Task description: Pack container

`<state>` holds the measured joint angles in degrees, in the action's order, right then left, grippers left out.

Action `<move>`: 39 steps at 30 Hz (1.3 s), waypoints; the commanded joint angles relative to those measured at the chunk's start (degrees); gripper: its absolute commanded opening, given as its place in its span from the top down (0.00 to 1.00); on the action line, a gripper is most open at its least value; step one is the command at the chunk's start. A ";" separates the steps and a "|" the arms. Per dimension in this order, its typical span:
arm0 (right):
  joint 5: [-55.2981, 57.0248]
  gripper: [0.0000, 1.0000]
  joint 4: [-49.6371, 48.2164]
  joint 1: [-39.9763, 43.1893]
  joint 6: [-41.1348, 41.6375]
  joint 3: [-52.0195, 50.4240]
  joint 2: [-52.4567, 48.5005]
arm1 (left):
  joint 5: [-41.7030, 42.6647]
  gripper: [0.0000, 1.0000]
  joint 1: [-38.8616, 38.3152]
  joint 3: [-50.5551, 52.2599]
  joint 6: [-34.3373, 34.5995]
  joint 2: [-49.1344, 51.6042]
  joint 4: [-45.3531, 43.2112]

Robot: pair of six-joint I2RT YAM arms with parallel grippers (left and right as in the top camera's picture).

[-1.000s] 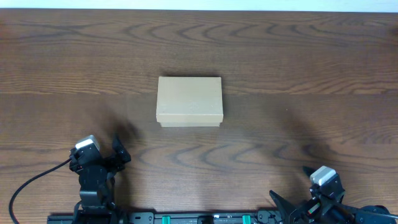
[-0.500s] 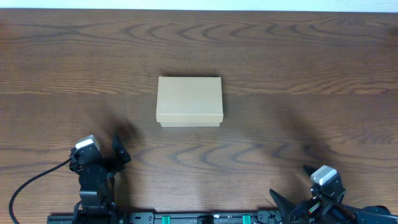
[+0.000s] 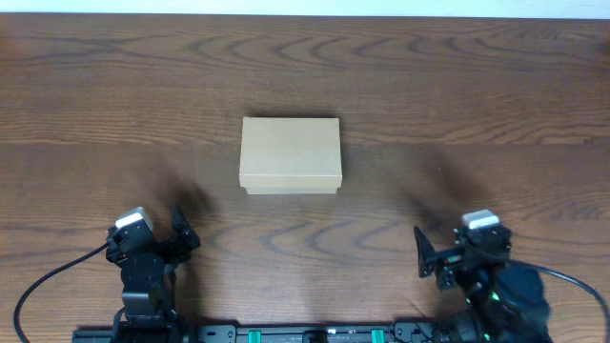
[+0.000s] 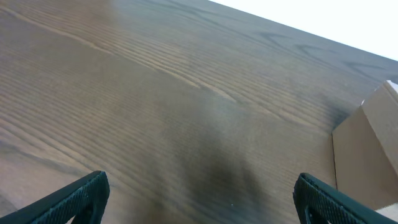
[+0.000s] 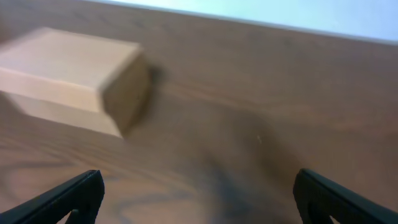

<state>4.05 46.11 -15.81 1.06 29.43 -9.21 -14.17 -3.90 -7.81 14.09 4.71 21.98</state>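
The container [image 3: 291,155] is seen lying closed near the middle of the wooden table [image 3: 448,76], its flap lid down and flat. No shift is seen in it against the frames from 1.0 s and 0.5 s ago: the same outline is kept at the same spot.

The left gripper [image 3: 181,232] is found at the near left edge of the table, well apart from the container, and its place is unchanged from both earlier frames. In the left wrist view its 2 fingertips are spread wide at the lower corners, so the left gripper [image 4: 200,198] is shown with jaws apart and nothing between them. Only 1 corner of the container [image 4: 367,155] is caught at the right edge of that view.

The change is found on the right side. The right gripper [image 3: 446,257], which 0.5 s ago was low in the near right corner, has been brought forward and a little toward the centre. It is kept well apart from the container. The right wrist view is blurred. The right gripper [image 5: 198,196] is shown with jaws spread and empty, and the container [image 5: 74,78] is seen ahead at upper left.
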 commanded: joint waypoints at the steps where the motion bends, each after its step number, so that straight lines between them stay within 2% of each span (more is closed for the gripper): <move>1: 1.84 0.01 -1.18 3.28 -0.72 -5.88 4.13 | -1.25 0.05 0.17 1.29 -0.79 -0.48 0.04; 6: 1.53 0.01 -1.42 6.43 1.95 -12.44 8.35 | -1.25 0.04 0.17 1.29 -0.81 -0.48 0.04; 13: 1.51 0.01 -2.03 7.17 8.59 -19.91 8.87 | -1.25 0.04 0.17 1.29 -0.79 -0.48 0.04; 39: 1.55 0.01 -2.45 7.15 8.57 -19.87 8.87 | -1.25 0.05 0.17 1.29 -0.79 -0.48 0.04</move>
<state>4.97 43.62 -9.17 8.78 10.02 -0.89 -14.17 -3.90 -7.81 13.85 4.71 22.00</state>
